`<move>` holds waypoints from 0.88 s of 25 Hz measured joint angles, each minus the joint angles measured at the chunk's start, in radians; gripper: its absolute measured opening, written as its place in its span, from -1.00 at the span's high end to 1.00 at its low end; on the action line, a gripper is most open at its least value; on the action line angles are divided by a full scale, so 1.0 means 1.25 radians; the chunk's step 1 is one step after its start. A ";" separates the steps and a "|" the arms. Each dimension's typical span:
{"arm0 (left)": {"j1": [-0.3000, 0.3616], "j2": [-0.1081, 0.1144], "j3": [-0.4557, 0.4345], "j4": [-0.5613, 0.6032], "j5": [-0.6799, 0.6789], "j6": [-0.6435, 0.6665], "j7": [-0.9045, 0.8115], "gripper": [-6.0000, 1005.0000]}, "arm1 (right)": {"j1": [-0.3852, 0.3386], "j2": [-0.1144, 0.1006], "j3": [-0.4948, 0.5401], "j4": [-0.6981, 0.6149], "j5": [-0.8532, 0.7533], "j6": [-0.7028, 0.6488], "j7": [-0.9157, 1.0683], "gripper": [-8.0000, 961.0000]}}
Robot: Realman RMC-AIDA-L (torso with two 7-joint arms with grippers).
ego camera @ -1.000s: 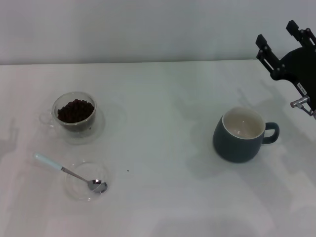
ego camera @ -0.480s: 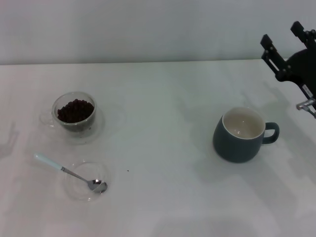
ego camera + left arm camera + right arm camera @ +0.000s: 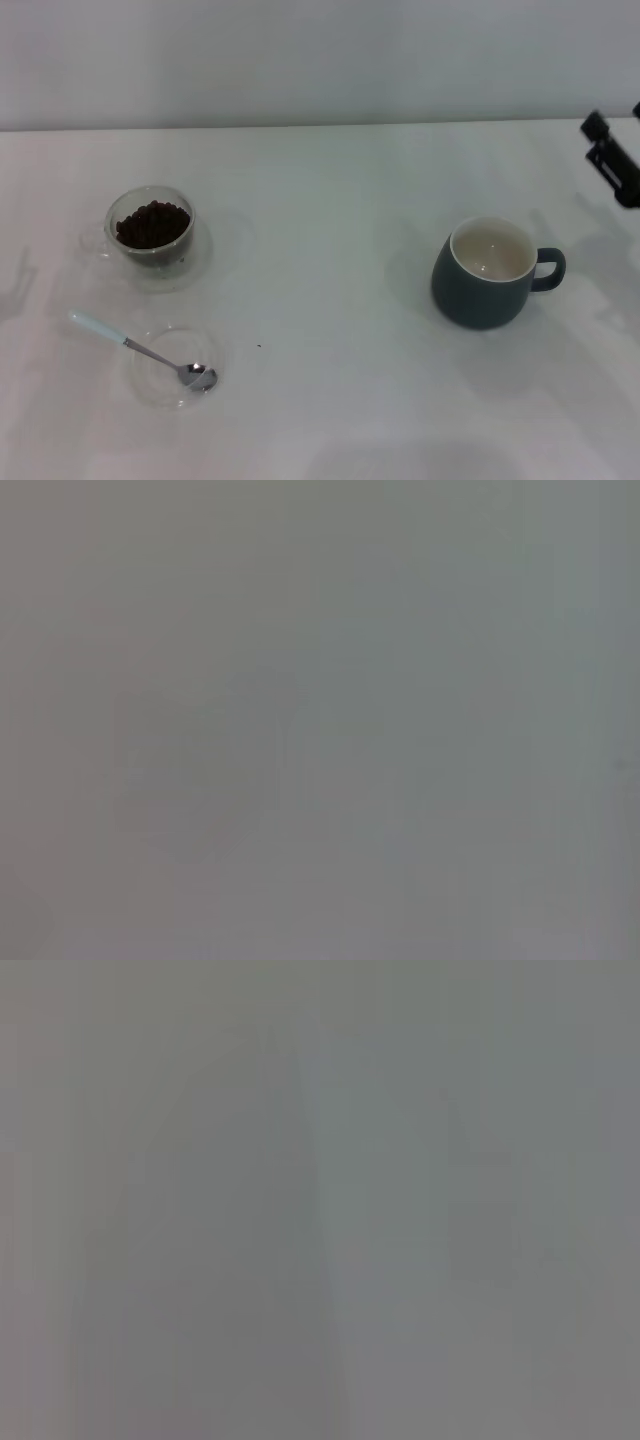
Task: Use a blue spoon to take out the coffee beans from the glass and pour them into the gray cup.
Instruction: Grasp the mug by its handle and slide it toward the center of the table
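the blue spoon (image 3: 140,350) lies with its bowl in a shallow clear dish (image 3: 175,366), near the left front. behind it, the glass (image 3: 150,229) holds coffee beans (image 3: 152,223). the gray cup (image 3: 487,272) stands empty (white inside) at right. the right gripper (image 3: 615,160) shows at the far right edge; i cannot tell its jaw state.

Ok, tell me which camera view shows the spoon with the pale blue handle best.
The head view. There the metal teaspoon with the pale blue handle lies whole, its bowl in a shallow clear round dish, untouched. Both wrist views show only blank grey, nothing of the spoon.
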 joint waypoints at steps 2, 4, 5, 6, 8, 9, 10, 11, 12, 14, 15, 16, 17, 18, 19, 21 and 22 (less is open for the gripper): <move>0.000 0.001 0.000 0.000 0.000 0.000 -0.005 -0.60 | -0.001 0.000 -0.001 0.029 -0.019 -0.013 -0.012 -0.57; 0.000 0.001 0.000 0.000 0.000 -0.001 -0.006 -0.60 | -0.002 0.001 -0.004 0.060 -0.029 -0.026 -0.027 -0.57; -0.001 0.002 -0.001 0.000 -0.001 -0.002 -0.006 -0.60 | -0.004 0.002 -0.006 0.074 -0.033 -0.035 -0.037 -0.57; -0.001 0.002 -0.001 0.000 -0.001 -0.002 -0.007 -0.60 | -0.007 0.004 -0.008 0.084 -0.038 -0.043 -0.047 -0.57; -0.003 0.002 -0.002 0.000 -0.001 -0.003 -0.007 -0.59 | -0.016 0.006 -0.009 0.101 -0.045 -0.060 -0.067 -0.57; -0.004 0.002 -0.002 0.000 -0.001 -0.003 -0.007 -0.59 | -0.019 0.007 -0.010 0.103 -0.047 -0.063 -0.072 -0.57; -0.006 0.002 -0.002 0.001 -0.001 -0.003 -0.007 -0.59 | -0.024 0.007 -0.011 0.104 -0.047 -0.067 -0.076 -0.57; -0.007 0.002 -0.002 0.003 -0.001 -0.003 -0.007 -0.59 | -0.030 0.007 -0.012 0.105 -0.048 -0.068 -0.078 -0.57; -0.007 0.002 -0.002 0.004 -0.001 -0.004 -0.007 -0.59 | -0.035 0.007 -0.013 0.107 -0.050 -0.068 -0.079 -0.57; -0.008 0.003 -0.002 0.006 -0.001 -0.004 -0.007 -0.58 | -0.041 0.007 -0.014 0.117 -0.057 -0.069 -0.079 -0.57; -0.010 0.003 -0.002 0.007 -0.001 -0.005 -0.007 -0.58 | -0.043 0.008 -0.014 0.124 -0.060 -0.069 -0.079 -0.57; -0.011 0.003 -0.002 0.007 -0.001 -0.005 -0.007 -0.58 | -0.044 0.010 -0.015 0.135 -0.064 -0.070 -0.079 -0.57; -0.016 0.004 -0.002 0.007 -0.001 -0.006 -0.007 -0.58 | -0.046 0.012 -0.015 0.142 -0.069 -0.070 -0.079 -0.57; -0.018 0.004 -0.002 0.007 -0.001 -0.007 -0.007 -0.58 | -0.048 0.013 -0.015 0.149 -0.073 -0.069 -0.080 -0.57; -0.021 0.004 -0.001 0.007 -0.001 -0.008 -0.007 -0.58 | -0.049 0.016 -0.016 0.153 -0.078 -0.067 -0.082 -0.57; -0.025 0.004 -0.001 0.007 -0.001 -0.011 -0.007 -0.58 | -0.052 0.021 -0.016 0.157 -0.086 -0.059 -0.090 -0.57; -0.027 0.004 -0.001 0.007 -0.001 -0.014 -0.007 -0.58 | -0.052 0.022 -0.016 0.157 -0.091 -0.054 -0.096 -0.57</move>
